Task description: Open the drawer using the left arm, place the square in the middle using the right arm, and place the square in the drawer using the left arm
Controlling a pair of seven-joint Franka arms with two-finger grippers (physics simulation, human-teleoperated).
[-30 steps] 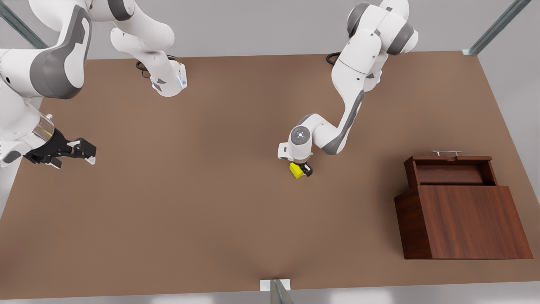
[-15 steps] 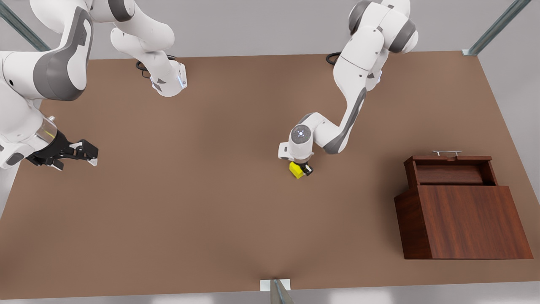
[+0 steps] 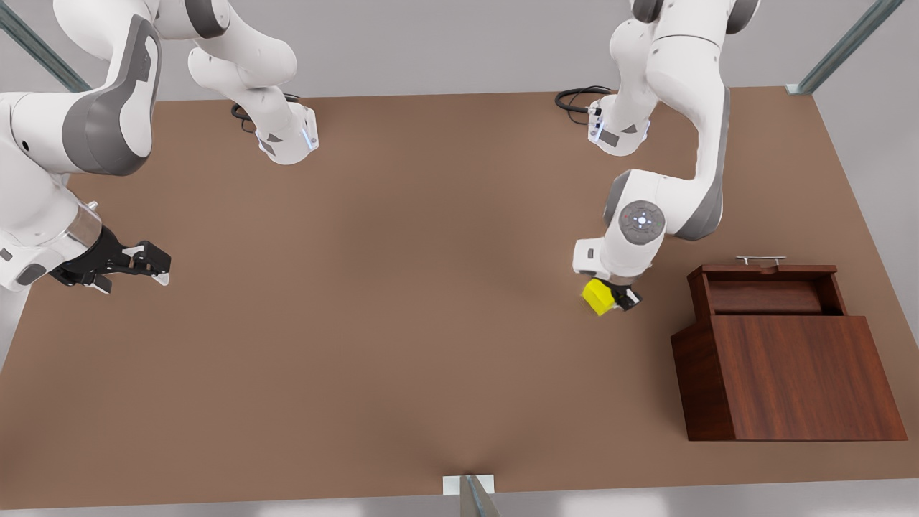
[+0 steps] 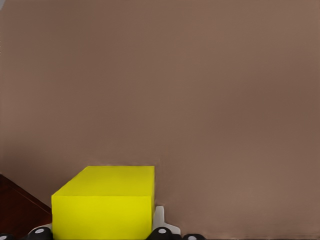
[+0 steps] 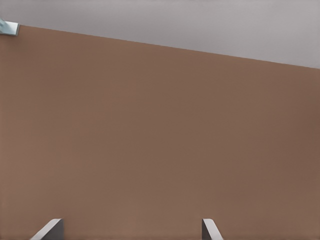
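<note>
Left gripper (image 3: 610, 296) clenched on the square (image 3: 596, 296), carried above the tabletop (image 3: 402, 301), just beside the open drawer (image 3: 767, 296). Judged light, rigid, smooth-faced; best gripped across opposite flat faces. Right gripper (image 3: 147, 267) parked well apart from the drawer, fingers (image 5: 50, 230) spread, holding nothing. No brands, labels or writing visible.

Left hand (image 3: 610, 296) at the front view's right of centre, pointing down from a bent wrist, fingers clamped. Right hand (image 3: 147, 267) at the front view's left edge, held level, fingers (image 5: 50, 230) spread, waiting.
</note>
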